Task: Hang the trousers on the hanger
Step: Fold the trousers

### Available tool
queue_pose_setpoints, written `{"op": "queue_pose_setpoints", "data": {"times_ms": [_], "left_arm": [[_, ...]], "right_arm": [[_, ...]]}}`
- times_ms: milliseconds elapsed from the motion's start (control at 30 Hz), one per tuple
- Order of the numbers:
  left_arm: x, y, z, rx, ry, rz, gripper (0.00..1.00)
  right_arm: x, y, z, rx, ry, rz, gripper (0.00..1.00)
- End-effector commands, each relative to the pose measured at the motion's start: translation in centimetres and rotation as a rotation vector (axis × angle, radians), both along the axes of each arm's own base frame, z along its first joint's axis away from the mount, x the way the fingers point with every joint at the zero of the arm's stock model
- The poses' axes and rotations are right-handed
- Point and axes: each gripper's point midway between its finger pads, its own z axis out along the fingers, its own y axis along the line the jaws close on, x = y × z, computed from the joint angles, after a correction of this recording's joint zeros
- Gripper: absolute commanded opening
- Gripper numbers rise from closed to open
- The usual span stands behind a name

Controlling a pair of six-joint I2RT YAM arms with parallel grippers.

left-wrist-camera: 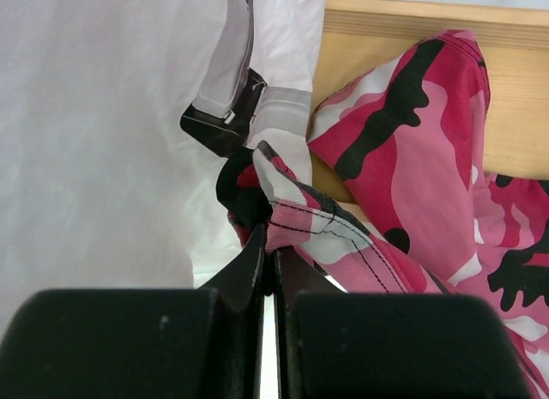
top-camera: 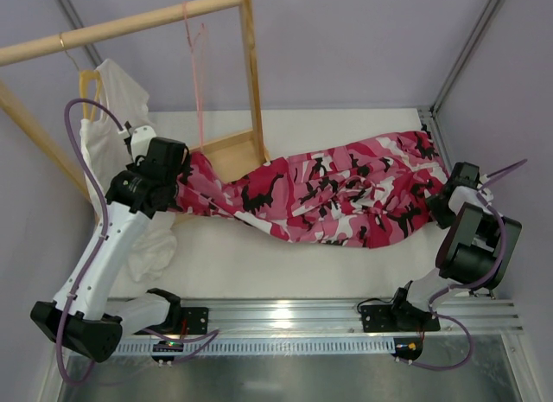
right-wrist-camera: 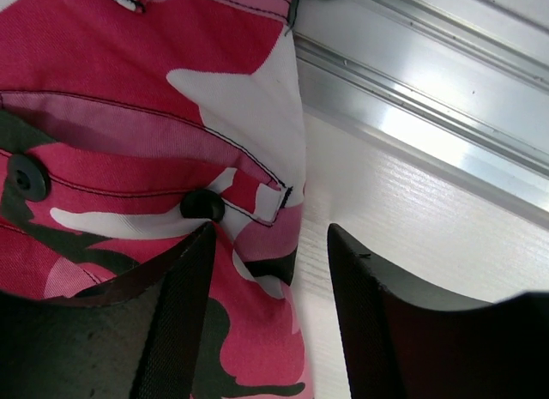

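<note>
Two grippers, two roles. We see left gripper (left-wrist-camera: 273, 251) clamped on trousers (top-camera: 346, 190) edge, cloth bunched just ahead of its fingertips: anchor for lifting. Right gripper (right-wrist-camera: 270, 244) spread, holding nothing, waistband end beneath one finger. Hanger (top-camera: 191, 65) hangs above, beyond left gripper; probably unthreaded, wire too thin to confirm.

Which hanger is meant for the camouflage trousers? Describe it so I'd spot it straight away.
Follow the wooden rail across the top of the overhead view rightward to its upright post. Just left of that post hangs the hanger, thin pale-pink wire and bare. The other one, the yellow hanger at the rail's left, is thicker and carries a white garment.
</note>
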Motion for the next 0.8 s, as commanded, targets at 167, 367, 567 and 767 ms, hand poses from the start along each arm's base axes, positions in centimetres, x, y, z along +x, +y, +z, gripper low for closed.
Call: {"op": "queue_pose_setpoints", "data": {"times_ms": [167,367,567,767], "left_arm": [[0.2,2.1,2.8,0.084,-0.063,0.059,0.00],[-0.1,1.5,2.7,0.030,-0.086,0.041,0.00],[0.0,1.3,1.7,0.025,-0.069,0.034,0.00],[0.2,1.2,1.8,0.023,-0.073,0.032,0.00]], "right_arm": [[1.6,-2.1,3.3,-0.083,-0.102,0.006,0.65],[1.1,-2.7,3.3,-0.071,-0.089,-0.030,0.62],[1.6,-2.5,1.5,-0.037,-0.069,-0.026,0.58],[2.1,-2.5,-0.1,-0.006,-0.046,-0.028,0.54]]}}
